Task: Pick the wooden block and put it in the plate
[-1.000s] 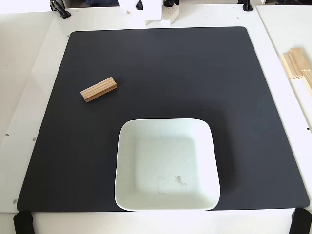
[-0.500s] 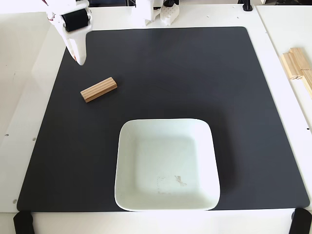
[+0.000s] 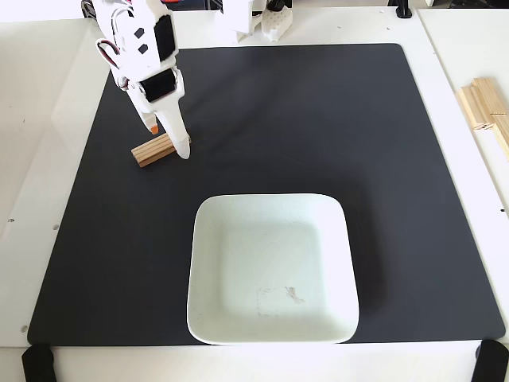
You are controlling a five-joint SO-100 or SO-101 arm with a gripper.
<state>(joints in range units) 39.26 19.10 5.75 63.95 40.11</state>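
From the fixed view I see the wooden block (image 3: pixel 153 150) lying on the black mat (image 3: pixel 318 119) at about ten o'clock from the plate (image 3: pixel 208 239), well apart from it; its right end is covered by the claw (image 3: pixel 169 138), so I cannot see its full length. The claw comes down from twelve o'clock; one white finger (image 3: pixel 176 135) reaches to the block's right end and seems to touch it, and an orange-tipped finger (image 3: pixel 149 123) sits just above the block's far edge; the two are slightly parted, but whether they actually pinch the block I cannot tell, since the arm (image 3: pixel 139 40) hides the contact. The arm's upper part is cut off by the top edge of the frame. The plate rests at six o'clock on the mat, its base bare apart from faint marks too small to read. At three o'clock, off the mat on the white tabletop (image 3: pixel 40 119), pale wooden sticks (image 3: pixel 485 107) are cut off by the right edge; at twelve o'clock a few white pieces (image 3: pixel 270 24) are too clipped to identify.
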